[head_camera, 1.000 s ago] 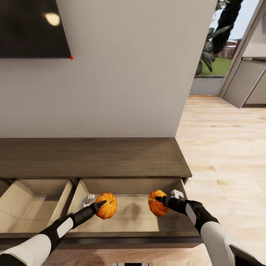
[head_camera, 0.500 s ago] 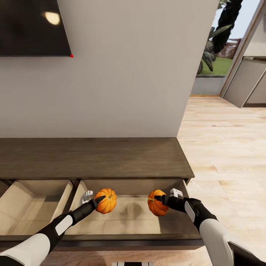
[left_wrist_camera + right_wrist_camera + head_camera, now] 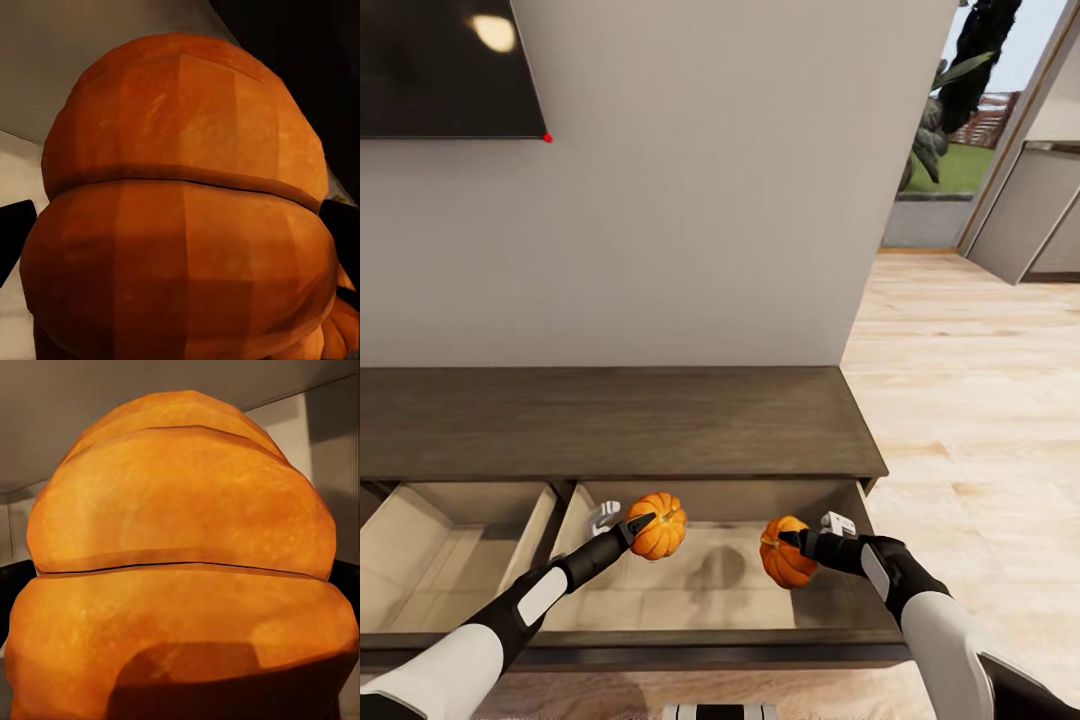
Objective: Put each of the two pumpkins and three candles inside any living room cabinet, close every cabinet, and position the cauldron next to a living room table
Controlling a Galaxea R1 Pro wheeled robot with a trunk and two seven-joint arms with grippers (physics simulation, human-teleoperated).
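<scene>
Left pumpkin [image 3: 658, 525] carried farther back over open drawer [image 3: 690, 590]; right pumpkin [image 3: 784, 551] unchanged.

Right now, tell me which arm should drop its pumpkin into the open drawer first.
Either would do, slightly the left. The left gripper holds its pumpkin over the left part of the open cabinet drawer. The right gripper holds its pumpkin nearer the drawer's right wall.
</scene>
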